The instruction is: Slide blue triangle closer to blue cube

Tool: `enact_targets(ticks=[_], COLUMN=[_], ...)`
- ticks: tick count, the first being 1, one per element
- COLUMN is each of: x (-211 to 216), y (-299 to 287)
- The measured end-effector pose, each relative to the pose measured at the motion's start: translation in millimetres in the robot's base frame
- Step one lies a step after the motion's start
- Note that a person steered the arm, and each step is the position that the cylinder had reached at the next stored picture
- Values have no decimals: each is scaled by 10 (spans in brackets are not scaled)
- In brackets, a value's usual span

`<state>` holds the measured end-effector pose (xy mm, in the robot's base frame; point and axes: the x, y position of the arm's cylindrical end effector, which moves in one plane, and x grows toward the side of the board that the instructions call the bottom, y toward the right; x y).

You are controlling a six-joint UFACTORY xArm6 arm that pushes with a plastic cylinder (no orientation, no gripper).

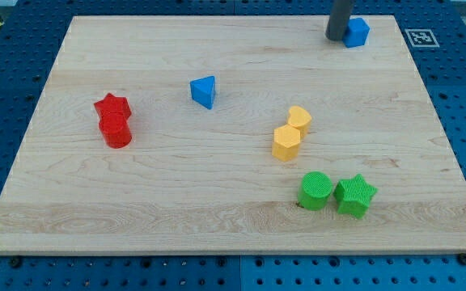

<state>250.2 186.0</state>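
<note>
Desk (217, 202): wooden board on a blue perforated base. Rod: dark, entering from the view's top, no gripper fitted, nothing held; my tip (336, 38) rests just beside the blue cube (356, 31), on its left, at the view's top right; contact cannot be told. Blue triangle (204, 90): left of centre in the upper half, well apart from cube and tip. Red star (112, 106) touching red cylinder (116, 131), view's left. Two yellow blocks (299, 120) (286, 142), touching, right of centre. Green cylinder (315, 191) beside green star (355, 196), lower right.
</note>
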Motion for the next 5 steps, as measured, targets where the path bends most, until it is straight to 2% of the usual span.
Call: enact_targets(ticks=[2,3,5], x=[0,244,941], y=[131,-547,-2535])
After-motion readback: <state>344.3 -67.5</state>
